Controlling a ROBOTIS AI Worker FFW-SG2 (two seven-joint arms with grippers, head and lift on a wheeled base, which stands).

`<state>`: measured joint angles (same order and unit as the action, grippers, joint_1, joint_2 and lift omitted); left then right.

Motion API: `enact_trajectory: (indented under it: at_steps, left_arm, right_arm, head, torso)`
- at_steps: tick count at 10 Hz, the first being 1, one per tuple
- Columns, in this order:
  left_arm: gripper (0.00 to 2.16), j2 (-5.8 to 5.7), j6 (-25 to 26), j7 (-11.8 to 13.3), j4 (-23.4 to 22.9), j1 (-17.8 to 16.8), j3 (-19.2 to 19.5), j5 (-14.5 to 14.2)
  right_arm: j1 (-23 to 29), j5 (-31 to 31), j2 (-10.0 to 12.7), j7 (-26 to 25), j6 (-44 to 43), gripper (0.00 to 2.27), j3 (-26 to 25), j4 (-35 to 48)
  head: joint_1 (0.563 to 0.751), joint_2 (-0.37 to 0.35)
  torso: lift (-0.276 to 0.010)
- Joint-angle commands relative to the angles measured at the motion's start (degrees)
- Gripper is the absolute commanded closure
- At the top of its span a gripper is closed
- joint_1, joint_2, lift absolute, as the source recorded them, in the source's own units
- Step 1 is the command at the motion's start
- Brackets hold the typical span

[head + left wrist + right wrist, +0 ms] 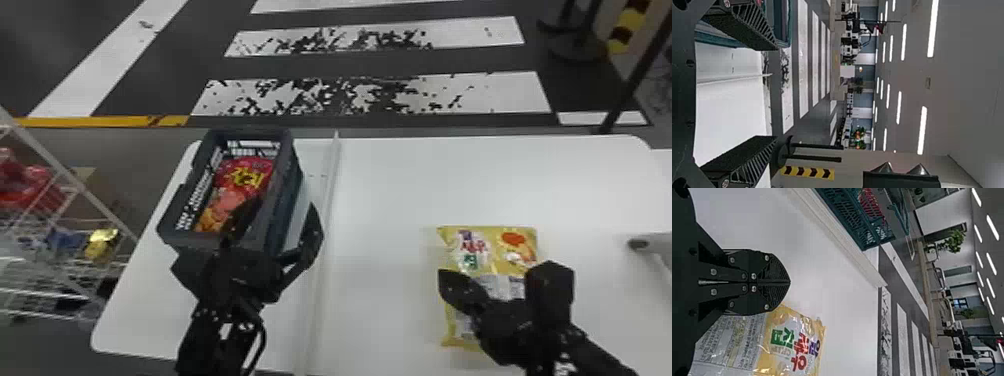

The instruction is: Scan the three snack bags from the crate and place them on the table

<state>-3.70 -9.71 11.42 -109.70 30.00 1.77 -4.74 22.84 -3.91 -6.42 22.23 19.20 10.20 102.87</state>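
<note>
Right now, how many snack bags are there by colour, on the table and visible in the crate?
Yellow snack bag, on the table: 1
Red snack bag, in the crate: 1
Total: 2 visible; anything beneath the red one is hidden.

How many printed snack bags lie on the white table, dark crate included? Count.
2: a yellow plastic one on the table, a red one in the crate. Others may hide beneath.

Lit w/ brt ceiling lights point(933, 28).
</note>
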Motion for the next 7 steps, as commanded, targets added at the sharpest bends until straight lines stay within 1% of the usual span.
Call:
enact_trajectory:
  at_steps: [1,3,5,7]
  left_arm:
    - [0.07,-0.08,0.0,0.0,0.4,-0.1,-0.1,0.0]
    - [0.07,-0.25,0.0,0.0,0.6,-0.3,-0.4,0.0]
    - [0.07,-0.34,0.2,0.0,1.0,-0.4,-0.4,0.0]
    - [0.07,-0.34,0.0,0.0,1.4,-0.6,-0.7,0.0]
  right_arm:
    - [-0.7,1.0,0.0,0.0,1.5,2.26,1.2,-0.8]
    - [-1.4,1.5,-0.1,0.0,2.2,2.26,1.1,-2.1]
    - [-1.6,1.9,-0.9,0.0,3.6,2.26,0.6,-2.3]
    - [-1.8,2.1,-1.4,1.1,4.3,2.26,-1.1,-2.6]
  head:
    - [0.695,0.189]
    - [0.695,0.202]
    - [0.695,0.196]
    - [0.695,0.177]
  torso:
    - [-0.062]
    - [-0.062]
    - [-0.062]
    - [-0.062]
